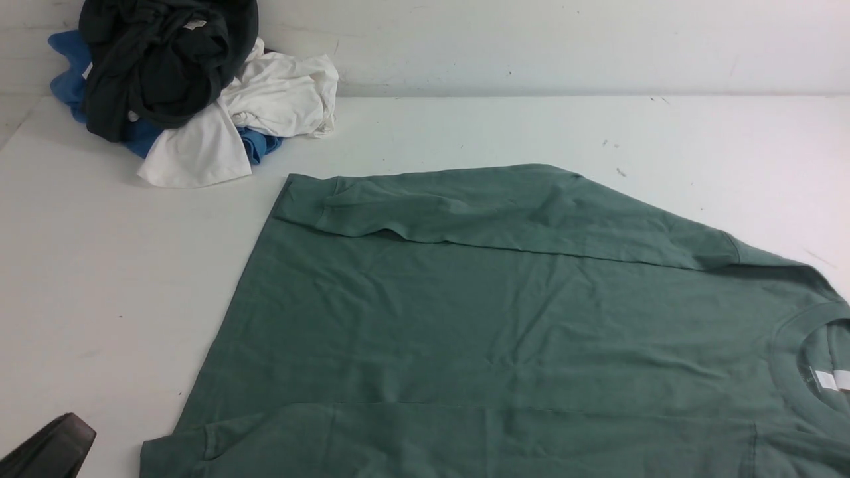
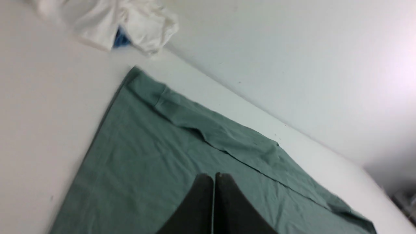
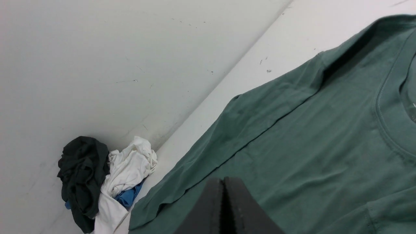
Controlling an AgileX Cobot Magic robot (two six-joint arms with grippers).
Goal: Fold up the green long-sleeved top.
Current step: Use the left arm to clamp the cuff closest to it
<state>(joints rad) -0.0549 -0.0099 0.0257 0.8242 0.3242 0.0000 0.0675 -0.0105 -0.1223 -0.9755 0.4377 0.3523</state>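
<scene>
Left gripper point(image 2: 214, 177) fills the near edge of its wrist view, jaws pressed together, nothing between them. Right gripper point(image 3: 223, 180) looks the same in its own view: jaws closed flat, no cloth pinched. In both wrist views the top point(image 1: 498, 312) spreads out just past the fingertips. Can't tell from these whether either tip touches the fabric.

Front view shows only one set of fingertips, the left gripper's, dark at the lower left corner, beside the top's near hem corner.

Top lies flat on the table point(image 1: 99, 265), neck point(image 1: 793, 358) toward the robot's right, hem toward its left. Far sleeve point(image 1: 505, 209) is folded in across the body, cuff near the far hem corner. Near sleeve point(image 1: 431, 438) is also folded over the body along the near edge. It reads fully in front view only; right wrist view catches just its shoulder end.

Label point(image 1: 830, 380) is white, inside the neck, clear in front view. Right wrist view gets part of the neck rib; left wrist view shows hem side and far sleeve only.

Pile sits far left against the wall point(image 1: 531, 40), near the top's far hem corner but not touching it: dark garment point(image 1: 159, 60) over white garment point(image 1: 265, 99) and blue garment point(image 1: 66, 73). Right wrist view shows all three. Left wrist view gets white plus a bit of blue, blurred.
</scene>
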